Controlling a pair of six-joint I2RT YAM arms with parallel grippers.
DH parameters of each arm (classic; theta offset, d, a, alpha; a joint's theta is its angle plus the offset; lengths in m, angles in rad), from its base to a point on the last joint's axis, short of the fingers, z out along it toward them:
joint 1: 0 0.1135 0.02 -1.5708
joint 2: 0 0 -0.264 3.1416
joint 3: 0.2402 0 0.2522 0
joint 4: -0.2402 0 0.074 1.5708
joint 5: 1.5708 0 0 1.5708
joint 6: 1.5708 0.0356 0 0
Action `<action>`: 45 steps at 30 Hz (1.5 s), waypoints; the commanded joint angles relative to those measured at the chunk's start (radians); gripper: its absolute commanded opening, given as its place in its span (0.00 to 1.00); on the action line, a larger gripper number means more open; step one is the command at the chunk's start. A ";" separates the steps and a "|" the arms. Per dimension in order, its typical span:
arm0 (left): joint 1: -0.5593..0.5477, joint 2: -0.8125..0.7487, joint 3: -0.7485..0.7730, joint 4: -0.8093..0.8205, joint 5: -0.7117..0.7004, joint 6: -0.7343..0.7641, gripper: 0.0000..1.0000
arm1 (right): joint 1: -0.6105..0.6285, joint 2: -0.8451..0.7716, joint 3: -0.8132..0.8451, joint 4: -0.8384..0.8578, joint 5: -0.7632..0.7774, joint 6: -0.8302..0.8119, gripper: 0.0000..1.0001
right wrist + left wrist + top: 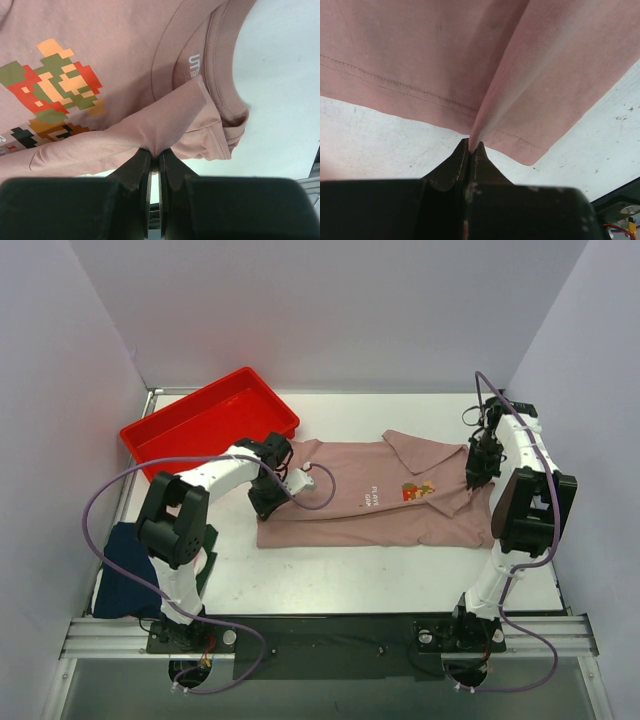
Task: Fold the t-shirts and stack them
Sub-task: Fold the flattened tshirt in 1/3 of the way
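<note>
The white surface carries everything. Biggest item is the pink shirt, laid flat mid-surface w/ hem to the left and collar to the right, print side up. That is prob. so each arm can take one end and carry a lengthwise fold over.

Red tray sits at the far left corner, just beside the hem end; whether they touch can't be told.

Navy shirt lies folded at the near left edge, well apart from the pink one. It may become the base of the stack.

Left arm reaches across to the hem. The left jaws are closed tight on a pinched ridge of cloth at the hem edge. Right arm comes down by the collar. The right jaws are clamped on a sleeve fold next to the neckband.

Pixel print shows clearly.

Hidden or unclear:
- Neck label is cut off after "UT".
- Left arm's base covers part of the navy shirt.
- How many layers each pinch holds isn't visible.
</note>
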 commanded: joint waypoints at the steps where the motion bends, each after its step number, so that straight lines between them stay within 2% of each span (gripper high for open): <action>1: 0.008 0.008 0.053 0.032 -0.038 -0.004 0.09 | -0.010 0.034 0.031 -0.055 0.010 -0.011 0.00; 2: 0.008 0.008 0.062 0.037 -0.047 -0.012 0.13 | -0.010 0.035 0.033 -0.052 0.005 -0.011 0.00; 3: 0.008 0.007 0.066 0.046 -0.050 -0.018 0.22 | -0.010 0.040 0.036 -0.052 0.006 -0.011 0.00; 4: 0.009 0.007 0.074 0.055 -0.057 -0.035 0.25 | -0.010 0.046 0.043 -0.054 0.000 -0.011 0.01; 6: 0.014 -0.005 0.079 0.100 -0.073 -0.073 0.33 | -0.009 0.063 0.065 -0.049 -0.019 -0.002 0.08; 7: 0.018 -0.012 0.077 0.150 -0.091 -0.095 0.38 | -0.009 0.081 0.074 -0.045 -0.030 -0.001 0.20; 10: 0.040 -0.021 0.073 0.282 -0.180 -0.190 0.43 | -0.009 0.116 0.138 -0.028 -0.119 0.016 0.36; 12: 0.075 -0.030 0.085 0.330 -0.206 -0.243 0.45 | -0.012 0.123 0.181 -0.022 -0.122 0.034 0.51; 15: 0.156 -0.076 0.096 0.370 -0.206 -0.311 0.47 | -0.047 0.051 0.185 -0.012 -0.080 0.096 0.57; 18: 0.169 -0.152 0.079 0.355 -0.138 -0.266 0.47 | -0.163 -0.098 0.039 0.040 -0.093 0.264 0.57; 19: 0.164 -0.170 0.051 0.345 -0.057 -0.223 0.47 | -0.211 -0.142 -0.081 0.084 -0.099 0.321 0.57; 22: 0.109 -0.243 -0.007 0.260 0.114 -0.110 0.47 | -0.279 -0.308 -0.303 0.166 -0.064 0.378 0.61; 24: 0.054 -0.252 -0.044 0.165 0.158 -0.008 0.47 | -0.319 -0.362 -0.422 0.198 -0.040 0.409 0.62; 27: -0.012 -0.268 -0.125 0.094 0.163 0.124 0.50 | -0.374 -0.403 -0.568 0.245 -0.047 0.455 0.62; 30: -0.063 -0.276 -0.182 0.103 0.160 0.172 0.57 | -0.391 -0.419 -0.642 0.297 -0.052 0.481 0.61; 31: -0.071 -0.274 -0.199 0.118 0.160 0.181 0.61 | -0.392 -0.419 -0.670 0.323 -0.075 0.490 0.59; 33: -0.075 -0.269 -0.226 0.156 0.154 0.193 0.63 | -0.394 -0.404 -0.691 0.345 -0.104 0.508 0.58; 36: -0.081 -0.271 -0.292 0.225 0.110 0.212 0.64 | -0.400 -0.368 -0.713 0.357 -0.069 0.522 0.58; 40: -0.089 -0.276 -0.374 0.333 0.047 0.209 0.64 | -0.446 -0.339 -0.740 0.400 -0.060 0.541 0.53; 42: -0.089 -0.276 -0.410 0.396 0.006 0.200 0.63 | -0.469 -0.319 -0.750 0.419 -0.070 0.550 0.42; 43: -0.089 -0.279 -0.426 0.437 -0.013 0.195 0.60 | -0.475 -0.309 -0.748 0.422 -0.073 0.547 0.31; 44: -0.091 -0.279 -0.449 0.452 -0.018 0.189 0.58 | -0.484 -0.305 -0.743 0.423 -0.073 0.542 0.25; 45: -0.091 -0.282 -0.457 0.483 -0.033 0.186 0.45 | -0.489 -0.305 -0.740 0.423 -0.072 0.536 0.16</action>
